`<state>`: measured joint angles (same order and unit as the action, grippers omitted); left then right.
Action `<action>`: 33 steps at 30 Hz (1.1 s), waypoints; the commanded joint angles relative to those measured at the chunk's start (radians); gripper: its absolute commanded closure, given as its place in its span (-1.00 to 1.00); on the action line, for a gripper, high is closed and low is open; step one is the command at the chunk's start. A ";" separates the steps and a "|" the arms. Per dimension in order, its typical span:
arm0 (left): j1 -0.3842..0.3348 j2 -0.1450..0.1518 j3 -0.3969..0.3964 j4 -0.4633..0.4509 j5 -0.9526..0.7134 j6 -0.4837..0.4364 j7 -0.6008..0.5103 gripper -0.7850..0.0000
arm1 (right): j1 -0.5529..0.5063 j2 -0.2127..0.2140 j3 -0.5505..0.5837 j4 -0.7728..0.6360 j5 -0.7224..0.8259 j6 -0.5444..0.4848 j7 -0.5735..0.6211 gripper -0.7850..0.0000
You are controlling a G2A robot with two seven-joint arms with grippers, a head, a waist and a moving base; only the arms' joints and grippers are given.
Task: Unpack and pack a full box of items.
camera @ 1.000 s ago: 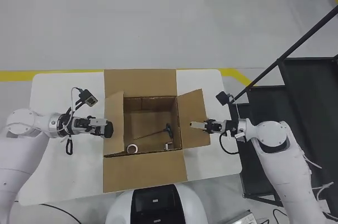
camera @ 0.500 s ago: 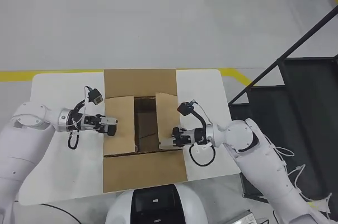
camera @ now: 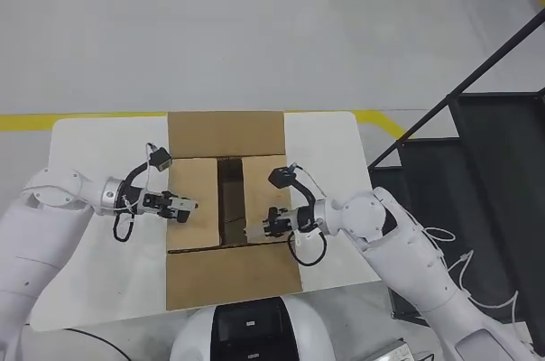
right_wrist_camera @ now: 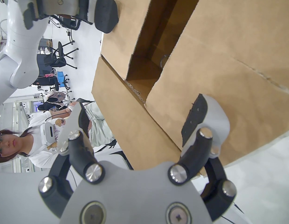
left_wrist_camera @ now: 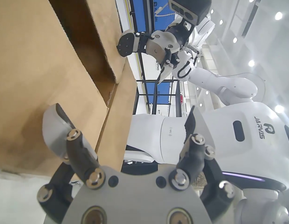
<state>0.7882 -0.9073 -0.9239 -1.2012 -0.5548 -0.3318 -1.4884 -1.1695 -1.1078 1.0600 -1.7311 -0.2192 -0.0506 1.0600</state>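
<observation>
Cardboard box (camera: 226, 135) at the middle of the table (camera: 83, 144), both side flaps folded inward with a narrow slot between. Left gripper (camera: 189, 206): spread wide, gripping nothing, one finger against the left flap (camera: 196, 176). Right gripper (camera: 254, 232): likewise wide apart and empty, one finger against the right flap (camera: 259, 185), just beside the slot.

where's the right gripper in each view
top view: right gripper on the right flap, beside the gap.
left wrist view: right gripper farther off, pad at a flap's edge.
right wrist view: right gripper in the foreground, open, one finger over cardboard.
shared landmark: that dark gap between the folded flaps of the box.
</observation>
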 commanded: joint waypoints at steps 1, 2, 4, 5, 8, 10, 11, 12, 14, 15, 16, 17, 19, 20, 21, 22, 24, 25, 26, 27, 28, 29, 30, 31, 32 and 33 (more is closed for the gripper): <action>0.005 0.005 -0.012 -0.011 -0.012 -0.002 0.002 -1.00 | 0.005 -0.001 -0.009 0.004 0.001 -0.001 -0.001 -1.00; 0.008 0.008 -0.019 -0.018 -0.019 -0.005 0.005 -1.00 | 0.007 -0.001 -0.009 0.001 0.005 -0.002 -0.001 -1.00; 0.019 0.014 -0.038 -0.034 -0.043 -0.009 0.009 -1.00 | 0.005 0.001 0.002 -0.017 0.028 -0.011 -0.001 -1.00; 0.024 0.018 -0.049 -0.042 -0.053 -0.009 0.009 -1.00 | -0.001 0.003 0.013 -0.034 0.046 -0.018 0.003 -1.00; 0.047 0.031 -0.088 -0.067 -0.092 -0.013 0.013 -1.00 | -0.038 0.015 0.072 -0.103 0.114 -0.037 0.034 -1.00; 0.065 0.040 -0.117 -0.085 -0.118 -0.013 0.013 -1.00 | -0.079 0.027 0.136 -0.150 0.156 -0.046 0.056 -1.00; 0.075 0.045 -0.132 -0.091 -0.129 -0.012 0.012 -1.00 | -0.103 0.035 0.173 -0.166 0.152 -0.044 0.064 -1.00; 0.085 0.050 -0.146 -0.096 -0.137 -0.010 0.010 -1.00 | -0.128 0.042 0.209 -0.178 0.146 -0.037 0.073 -1.00; 0.105 0.059 -0.174 -0.106 -0.153 -0.010 0.010 -1.00 | -0.177 0.056 0.280 -0.186 0.095 -0.025 0.076 -1.00; 0.114 0.063 -0.187 -0.111 -0.160 -0.009 0.009 -1.00 | -0.202 0.061 0.307 -0.183 0.087 -0.023 0.075 -1.00; 0.124 0.067 -0.200 -0.113 -0.167 -0.009 0.009 -1.00 | -0.226 0.065 0.331 -0.174 0.095 -0.027 0.075 -1.00; 0.132 0.070 -0.212 -0.117 -0.169 -0.010 0.010 -1.00 | -0.246 0.070 0.355 -0.163 0.075 -0.030 0.073 -1.00; 0.149 0.077 -0.234 -0.123 -0.176 -0.011 0.011 -1.00 | -0.286 0.075 0.371 -0.140 0.045 -0.042 0.070 -1.00; 0.156 0.080 -0.245 -0.125 -0.179 -0.012 0.012 -1.00 | -0.302 0.076 0.371 -0.120 0.058 -0.052 0.067 -1.00; 0.163 0.083 -0.256 -0.127 -0.182 -0.014 0.014 -1.00 | -0.312 0.078 0.366 -0.100 0.036 -0.061 0.069 -1.00; 0.169 0.085 -0.267 -0.128 -0.184 -0.016 0.016 -1.00 | -0.322 0.078 0.352 -0.083 0.026 -0.068 0.071 -1.00; 0.181 0.090 -0.284 -0.132 -0.186 -0.018 0.018 -1.00 | -0.331 0.077 0.325 -0.059 0.023 -0.083 0.065 -1.00; 0.186 0.092 -0.293 -0.135 -0.188 -0.018 0.018 -1.00 | -0.334 0.076 0.308 -0.050 0.017 -0.088 0.067 -1.00; 0.191 0.094 -0.300 -0.139 -0.188 -0.019 0.019 -1.00 | -0.336 0.075 0.292 -0.044 0.019 -0.093 0.066 -1.00; 0.196 0.095 -0.306 -0.143 -0.188 -0.019 0.019 -1.00 | -0.338 0.074 0.275 -0.041 0.017 -0.097 0.067 -1.00; 0.201 0.097 -0.311 -0.147 -0.188 -0.018 0.018 -1.00 | -0.341 0.073 0.259 -0.039 0.027 -0.102 0.071 -1.00; 0.205 0.098 -0.315 -0.152 -0.187 -0.020 0.020 -1.00 | -0.343 0.072 0.248 -0.038 0.041 -0.105 0.072 -1.00; 0.209 0.099 -0.318 -0.155 -0.185 -0.020 0.020 -1.00 | -0.347 0.072 0.237 -0.040 0.056 -0.110 0.078 -1.00; 0.213 0.100 -0.321 -0.159 -0.185 -0.021 0.021 -1.00 | -0.351 0.071 0.229 -0.045 0.075 -0.117 0.086 -1.00; 0.217 0.101 -0.323 -0.161 -0.182 -0.021 0.021 -1.00 | -0.357 0.071 0.223 -0.051 0.099 -0.124 0.092 -1.00; 0.219 0.101 -0.325 -0.164 -0.179 -0.021 0.021 -1.00 | -0.364 0.071 0.219 -0.058 0.134 -0.133 0.104 -1.00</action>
<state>1.0042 -0.8067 -1.2468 -1.3625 -0.7371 -0.3526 -1.4677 -1.5261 -1.0364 1.2830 -1.7812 -0.1248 -0.1742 1.1518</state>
